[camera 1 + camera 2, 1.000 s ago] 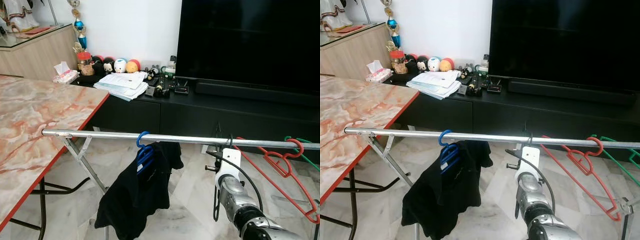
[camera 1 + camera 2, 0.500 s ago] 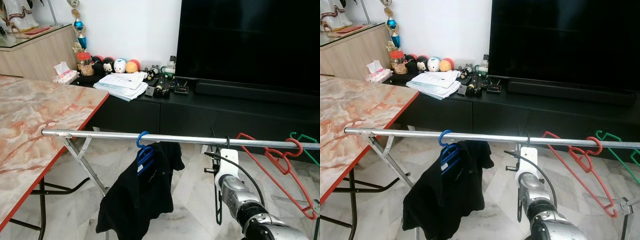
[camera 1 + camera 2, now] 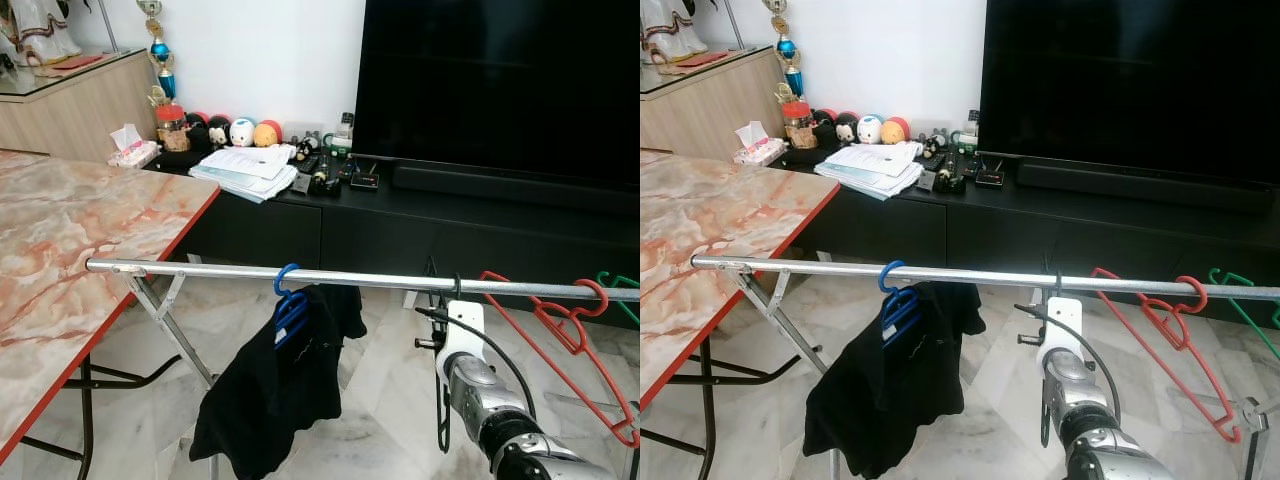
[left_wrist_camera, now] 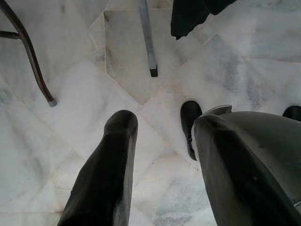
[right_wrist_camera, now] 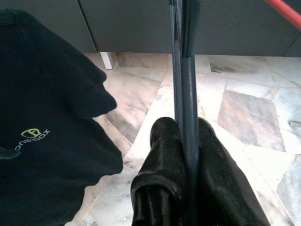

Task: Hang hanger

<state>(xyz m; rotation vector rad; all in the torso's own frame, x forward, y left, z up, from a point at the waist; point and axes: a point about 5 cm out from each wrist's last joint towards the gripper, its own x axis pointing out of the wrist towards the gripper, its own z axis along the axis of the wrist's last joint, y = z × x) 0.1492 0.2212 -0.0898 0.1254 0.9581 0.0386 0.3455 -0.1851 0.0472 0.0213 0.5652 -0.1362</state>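
Black hanger (image 3: 443, 400) hooked over the metal rail (image 3: 380, 280), clamped between the right end effector's (image 5: 187, 141) fingers. Left end effector (image 4: 160, 141) released above the marble floor (image 4: 70, 141). Red hanger (image 3: 560, 330) and blue hanger (image 3: 288, 300) with black shirt (image 3: 270, 390) flank it.

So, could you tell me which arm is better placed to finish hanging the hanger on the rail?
The right. Its gripper is shut on the dark hanger, raised just under the metal rail, between the black shirt and the red hanger. The left gripper points at the floor.
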